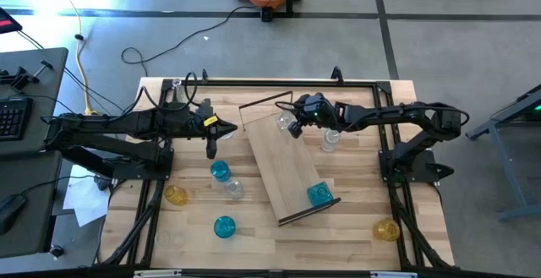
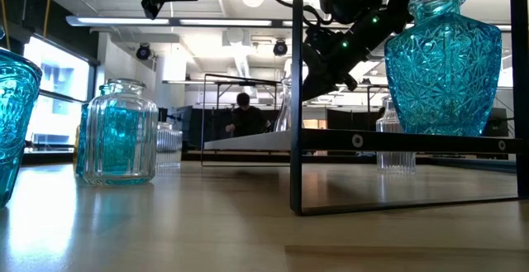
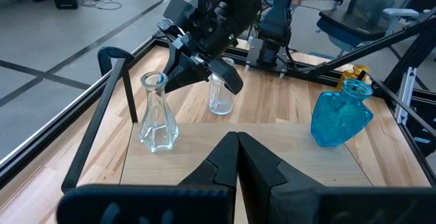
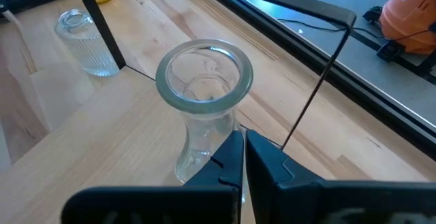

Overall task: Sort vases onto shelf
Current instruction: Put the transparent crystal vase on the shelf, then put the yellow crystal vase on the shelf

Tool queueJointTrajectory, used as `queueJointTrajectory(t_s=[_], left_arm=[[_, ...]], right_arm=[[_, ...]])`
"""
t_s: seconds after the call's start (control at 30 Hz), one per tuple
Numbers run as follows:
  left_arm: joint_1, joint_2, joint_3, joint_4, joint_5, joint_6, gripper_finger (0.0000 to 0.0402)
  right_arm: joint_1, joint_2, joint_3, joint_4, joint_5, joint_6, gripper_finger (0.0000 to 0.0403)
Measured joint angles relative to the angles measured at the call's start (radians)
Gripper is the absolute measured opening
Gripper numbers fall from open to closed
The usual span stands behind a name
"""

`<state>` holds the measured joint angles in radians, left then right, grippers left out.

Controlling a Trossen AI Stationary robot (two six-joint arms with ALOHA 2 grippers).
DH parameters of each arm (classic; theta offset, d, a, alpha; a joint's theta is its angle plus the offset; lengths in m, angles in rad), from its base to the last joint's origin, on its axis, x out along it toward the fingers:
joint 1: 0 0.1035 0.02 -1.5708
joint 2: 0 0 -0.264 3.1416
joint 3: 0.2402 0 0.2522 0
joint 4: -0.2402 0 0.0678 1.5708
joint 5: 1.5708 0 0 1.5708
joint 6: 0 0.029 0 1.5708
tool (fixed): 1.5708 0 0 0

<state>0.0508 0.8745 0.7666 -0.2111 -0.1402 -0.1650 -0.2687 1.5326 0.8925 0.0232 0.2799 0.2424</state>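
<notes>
The shelf [image 1: 292, 164], a light-wood plank on dark metal end frames, lies slantwise mid-table. A clear narrow-necked vase [image 4: 204, 101] stands upright near its far end [image 1: 283, 122]. A blue vase [image 1: 319, 193] stands near its near end. My right gripper [image 4: 243, 139] is shut, its fingertips close beside the clear vase's neck, on the side toward the table's right edge [image 1: 295, 128]. My left gripper [image 3: 237, 149] is shut and empty, held above the table left of the shelf. Loose vases stand on the table: blue [image 1: 220, 171], blue [image 1: 224, 226], clear [image 1: 330, 140], amber [image 1: 176, 195]. My right gripper's shut fingertips come slanting down from the table's right side, right beside the clear vase's neck. The fingers hide the meeting place, so I cannot tell whether they touch it. The vase stands upright on the plank.
Another amber vase [image 1: 386, 229] stands near the right front corner, and a clear vase [image 1: 234, 189] stands left of the shelf. Dark rails frame the table's edges [image 1: 270, 82]. The shelf's end frame [image 4: 320, 60] rises just beyond the clear vase.
</notes>
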Motion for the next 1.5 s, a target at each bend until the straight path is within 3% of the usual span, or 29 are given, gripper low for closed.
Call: queueJointTrajectory(t_s=[0.8, 1.0, 1.27, 1.5], left_arm=[[0.0, -0.005, -0.001, -0.002, 0.019, 0.02, 0.0003], [0.0, -0.048, -0.001, -0.022, 0.042, 0.033, 0.0003], [0.009, -0.164, 0.0, -0.155, -0.05, 0.041, 0.0003], [0.073, -0.223, 0.031, -0.479, -0.18, -0.056, 0.0003]], right_arm=[[0.01, -0.002, 0.0, 0.004, 0.0, -0.041, 0.0], [0.054, -0.033, 0.049, -0.098, 0.05, -0.064, 0.0], [0.143, -0.089, 0.201, -0.388, 0.183, -0.074, 0.0], [0.226, -0.104, 0.318, -0.489, 0.191, -0.108, 0.0]])
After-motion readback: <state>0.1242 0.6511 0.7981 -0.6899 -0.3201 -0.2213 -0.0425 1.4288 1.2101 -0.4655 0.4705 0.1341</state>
